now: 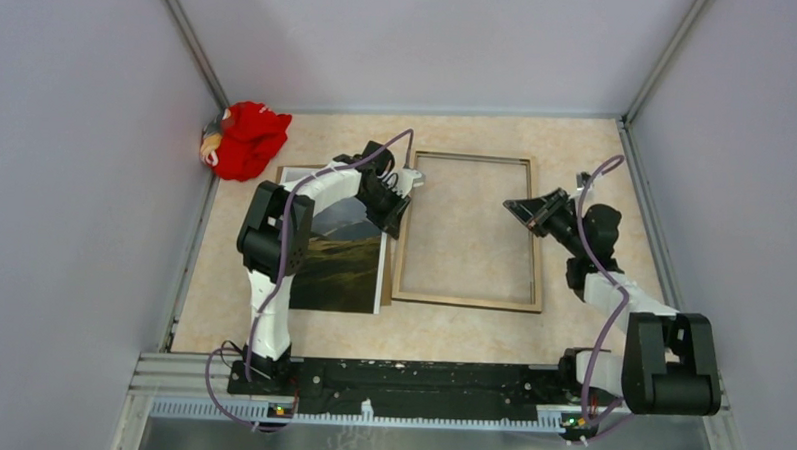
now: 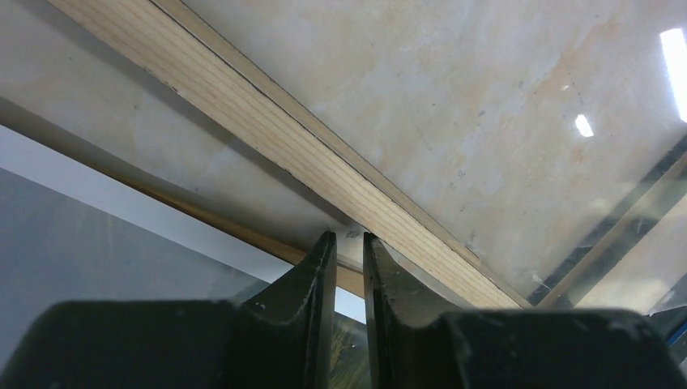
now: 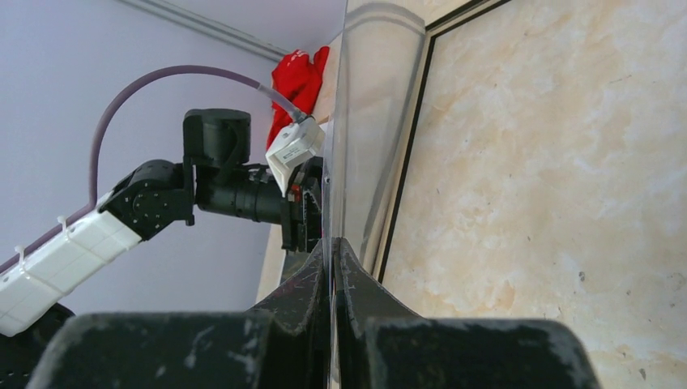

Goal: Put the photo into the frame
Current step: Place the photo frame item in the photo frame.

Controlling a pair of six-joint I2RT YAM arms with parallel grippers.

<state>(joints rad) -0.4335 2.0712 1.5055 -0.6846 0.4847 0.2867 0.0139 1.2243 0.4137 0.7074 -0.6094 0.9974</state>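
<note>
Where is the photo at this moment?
In the top view, the photo lies face up just left of the frame, partly under the left arm. The red cloth sits beyond its far left corner.

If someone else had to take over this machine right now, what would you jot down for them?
Left gripper: jaws a narrow slit apart beside the frame's left rail, near the photo's edge; I can't tell whether they grip anything.
Right gripper: shut on the edge of a thin clear pane.
Photo: face up on the table, left of the frame, outside it.
Frame: lying flat, wooden back up.
Done: photo not yet in.
Left: move the photo into the frame.
</note>
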